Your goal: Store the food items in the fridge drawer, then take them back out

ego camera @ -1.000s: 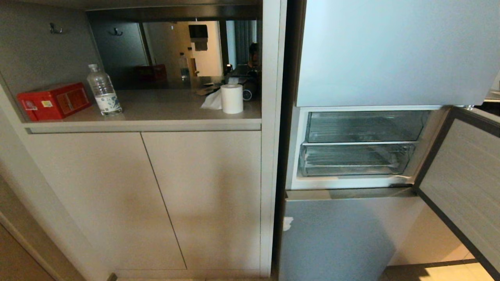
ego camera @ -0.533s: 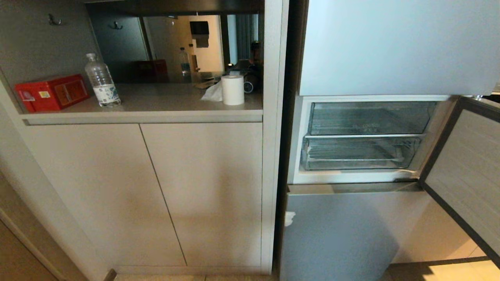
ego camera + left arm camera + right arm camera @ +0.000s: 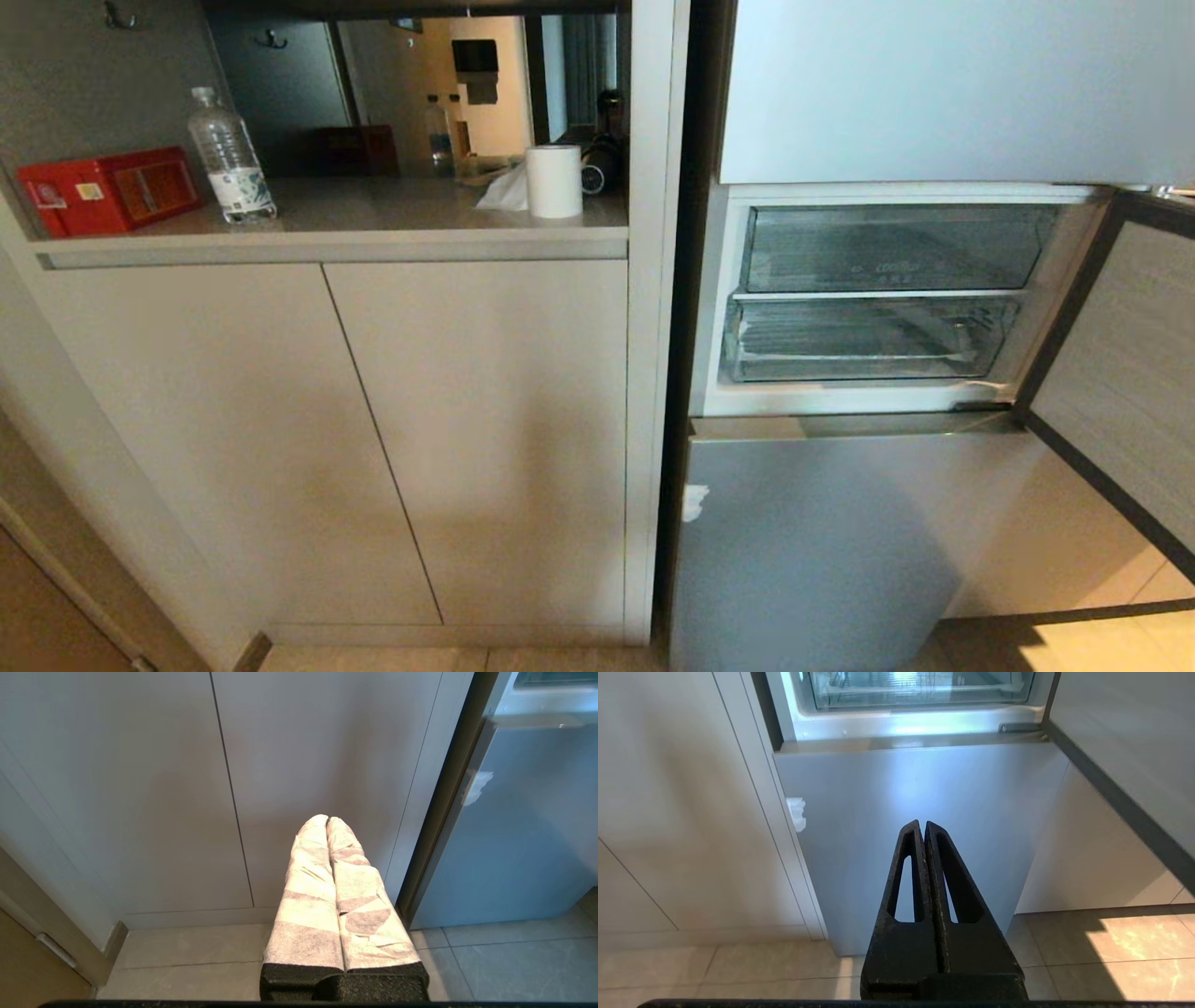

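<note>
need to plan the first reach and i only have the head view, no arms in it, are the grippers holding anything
Observer: No. The left gripper is shut and empty, pointing at the cabinet doors.
Operator: and the right one
Observer: The right gripper is shut and empty too, facing the lower fridge door.
Operator: what's under them
Observer: Tiled floor, with a sunlit patch near the open fridge door.

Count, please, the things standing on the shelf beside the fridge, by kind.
Red box: 1
Clear plastic bottle: 1
White paper roll: 1
Crumpled white tissue: 1
Dark round-ended object: 1
Total: at least 5
</note>
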